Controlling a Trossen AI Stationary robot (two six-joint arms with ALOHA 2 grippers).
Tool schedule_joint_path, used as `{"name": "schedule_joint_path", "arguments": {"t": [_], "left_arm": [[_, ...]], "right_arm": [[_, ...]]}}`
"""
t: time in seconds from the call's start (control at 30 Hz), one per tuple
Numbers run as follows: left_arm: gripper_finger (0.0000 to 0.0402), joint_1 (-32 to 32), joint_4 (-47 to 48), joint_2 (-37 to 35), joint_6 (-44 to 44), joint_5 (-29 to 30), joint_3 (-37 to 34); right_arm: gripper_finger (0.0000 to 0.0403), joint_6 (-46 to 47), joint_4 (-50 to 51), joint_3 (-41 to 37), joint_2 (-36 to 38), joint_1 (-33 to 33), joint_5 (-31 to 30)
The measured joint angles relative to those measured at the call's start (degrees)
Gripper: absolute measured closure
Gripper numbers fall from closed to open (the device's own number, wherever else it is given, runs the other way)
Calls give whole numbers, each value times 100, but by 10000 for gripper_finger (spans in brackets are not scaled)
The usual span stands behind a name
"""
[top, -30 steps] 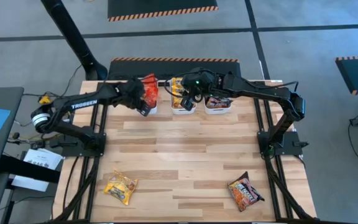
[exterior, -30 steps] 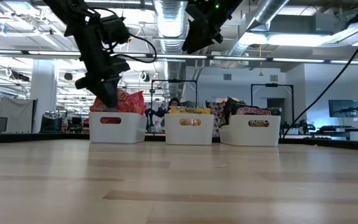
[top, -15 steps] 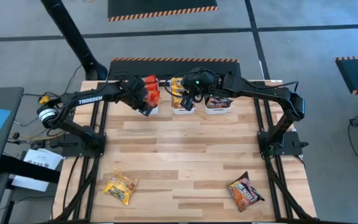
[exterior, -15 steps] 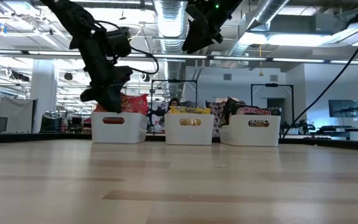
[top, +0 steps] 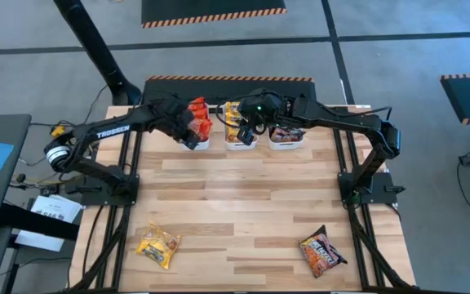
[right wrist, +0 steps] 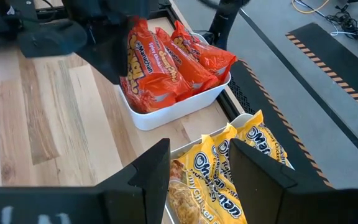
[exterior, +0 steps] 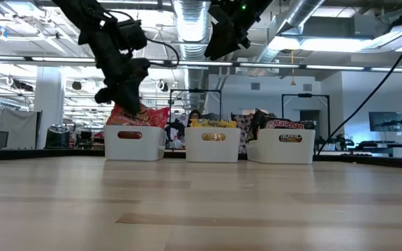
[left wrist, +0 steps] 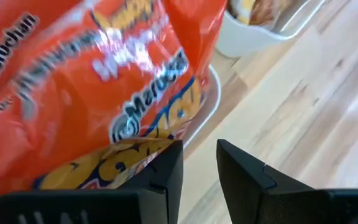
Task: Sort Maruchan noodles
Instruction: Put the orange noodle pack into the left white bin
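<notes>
Three white tubs stand in a row at the table's far edge: red Maruchan noodles fill the left tub, yellow packets the middle tub, dark packets the right tub. My left gripper hangs over the red tub's near side, open by a narrow gap with nothing between its fingers. My right gripper hovers open above the yellow tub, holding nothing. A yellow packet and a dark packet lie flat on the table's near part. My left gripper slants down from the near left beside the red packets. One finger stands in front of a packet's lower edge. I cannot tell whether it touches the packet.
The table's wooden middle lies between the tubs and the two loose packets. Both arms crowd the far edge over the tubs. The dark frame rails run along the table's left and right sides.
My left gripper has dipped at the red tub, then risen a little and turned at the wrist. The red packets that stood up above the tub's rim now sit lower in it.
</notes>
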State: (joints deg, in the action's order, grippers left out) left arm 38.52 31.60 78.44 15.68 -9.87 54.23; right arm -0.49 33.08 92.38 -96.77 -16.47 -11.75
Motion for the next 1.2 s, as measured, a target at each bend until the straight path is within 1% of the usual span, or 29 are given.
{"name": "schedule_joint_path", "arguments": {"t": [0.1,0.17,0.23,0.4,0.47,0.53,0.67,0.77,0.9,1.2], "left_arm": [[316,-2,112,-123,-9,-1,31],[316,-2,183,-168,-98,102,31],[316,-7,325,-210,-151,361,31],[316,-9,690,-219,-195,1252,31],[316,-9,662,-193,-255,1433,15],[316,17,610,-142,-256,1416,1],[316,24,546,61,-232,894,1],[316,4,549,224,-201,667,1],[316,0,549,246,-206,648,-1],[316,0,635,-68,-170,616,152]], "right_arm": [[216,2,2,2,0,0,2],[216,2,2,1,0,10,2],[216,2,2,1,0,31,2],[216,2,-2,0,0,101,2],[216,2,-2,1,0,114,2],[216,2,-2,0,0,116,4],[216,2,-4,0,0,111,0],[216,4,-7,0,0,111,-2],[216,4,-8,0,0,111,-2],[216,3,-7,0,0,111,-7]]}}
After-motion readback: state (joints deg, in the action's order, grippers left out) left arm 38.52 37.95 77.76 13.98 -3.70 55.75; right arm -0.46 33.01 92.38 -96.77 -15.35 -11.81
